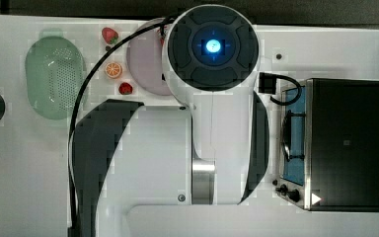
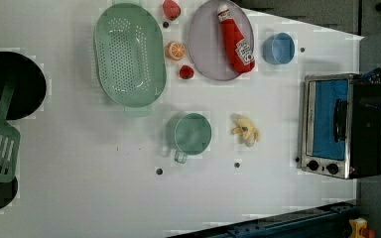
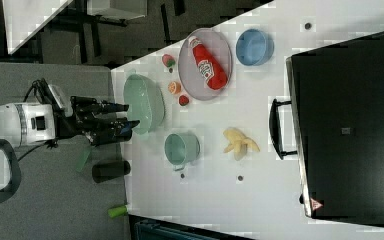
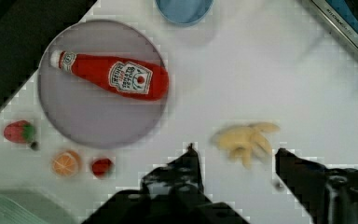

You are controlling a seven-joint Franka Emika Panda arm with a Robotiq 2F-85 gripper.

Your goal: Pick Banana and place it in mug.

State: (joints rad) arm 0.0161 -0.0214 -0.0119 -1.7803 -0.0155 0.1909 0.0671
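Note:
The pale yellow banana (image 2: pixel 245 130) lies on the white table between the teal-green mug (image 2: pixel 192 134) and the toaster oven. The mug stands upright with nothing in it, its handle toward the table's front edge. The right view shows the banana (image 3: pixel 239 141) and the mug (image 3: pixel 181 147) side by side, with my gripper (image 3: pixel 132 114) open and held well above the table. In the wrist view the banana (image 4: pixel 244 140) lies far below, just between my two dark fingertips, and my gripper (image 4: pixel 235 151) holds nothing. In the top view my arm covers the banana and the mug.
A lilac plate (image 2: pixel 203 54) carries a red ketchup bottle (image 2: pixel 235 39). Near it are a blue cup (image 2: pixel 279 48), an orange slice (image 2: pixel 175 50), two strawberries and a green colander (image 2: pixel 129 54). The toaster oven (image 2: pixel 335 126) stands at the left view's right; a black pan (image 2: pixel 10 84) and a spatula are at its left.

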